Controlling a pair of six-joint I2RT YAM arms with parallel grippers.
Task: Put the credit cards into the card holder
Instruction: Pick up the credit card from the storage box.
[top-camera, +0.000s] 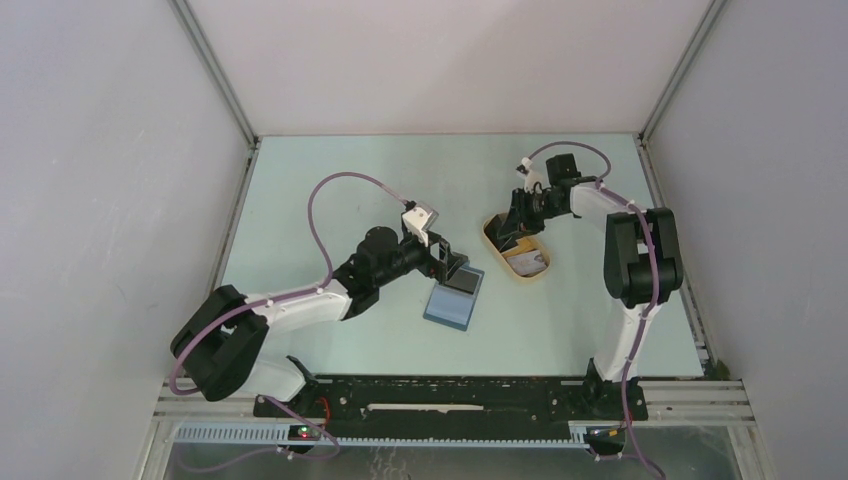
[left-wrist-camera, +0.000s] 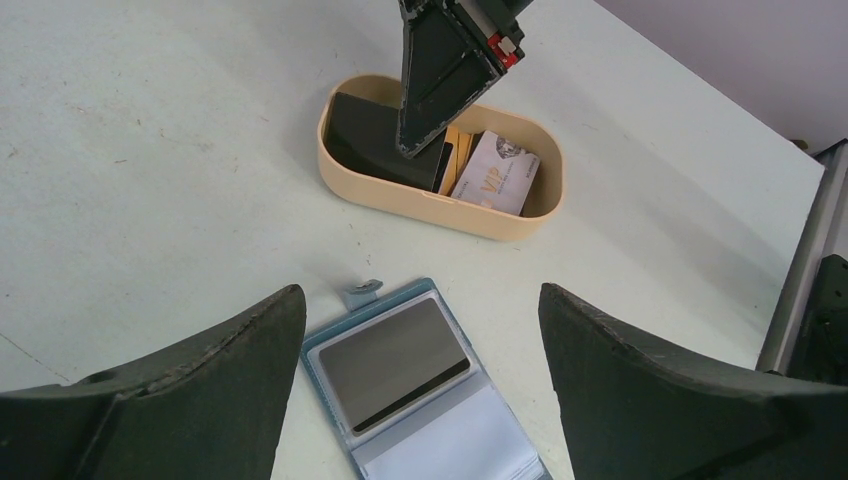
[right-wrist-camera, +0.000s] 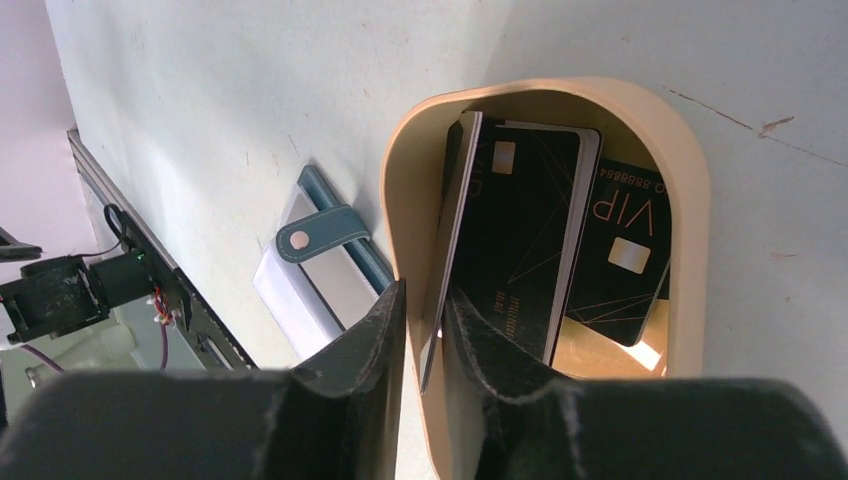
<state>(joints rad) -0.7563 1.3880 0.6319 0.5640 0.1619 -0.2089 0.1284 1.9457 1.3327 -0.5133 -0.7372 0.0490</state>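
Pale green table (top-camera: 330, 180) stands between grey walls. At the centre of the top view, the card holder (top-camera: 453, 297) lies open with a grey card (left-wrist-camera: 395, 365) on its upper half. The left gripper (left-wrist-camera: 420, 300) hovers over it, fingers wide apart. Up and to the right, in the beige tray (right-wrist-camera: 690, 200), the right gripper (right-wrist-camera: 425, 295) has its fingers narrow around an upright card (right-wrist-camera: 455, 200); I cannot tell if they press it.

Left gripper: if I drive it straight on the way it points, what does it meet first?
Most likely the right gripper over the beige tray, which sits beyond the open jaws of the left gripper in its wrist view. Depth is unclear.
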